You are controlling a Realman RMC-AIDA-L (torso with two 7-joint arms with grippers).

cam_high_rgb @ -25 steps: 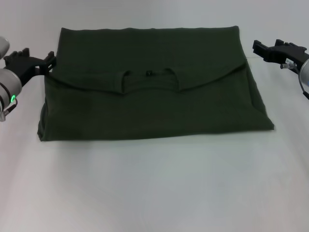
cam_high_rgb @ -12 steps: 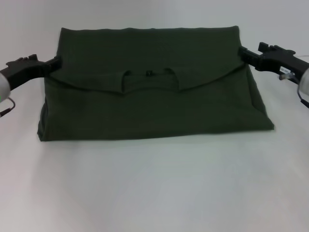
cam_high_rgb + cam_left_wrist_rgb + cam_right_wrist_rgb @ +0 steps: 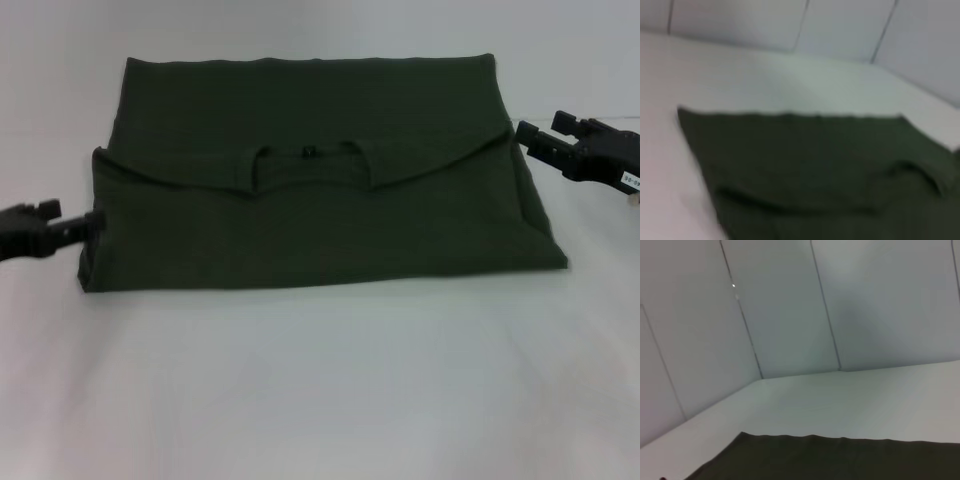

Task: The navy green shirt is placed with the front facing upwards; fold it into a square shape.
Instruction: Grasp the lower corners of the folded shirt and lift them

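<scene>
in the head view we see the shirt (image 3: 320, 180) folded in half across the middle of the white table (image 3: 330, 390). our left gripper (image 3: 85, 228) is at the shirt's lower left edge; our right gripper (image 3: 530, 138) is at its right edge, upper right of frame. both claws are open, and neither has hold of cloth. the left wrist view shows the shirt (image 3: 815, 170) filling the lower frame. the right wrist view shows its edge (image 3: 840, 457) along the bottom.

The shirt (image 3: 320, 190) is soft, matt cloth. The table (image 3: 330, 390) beneath it looks smooth and matt.
</scene>
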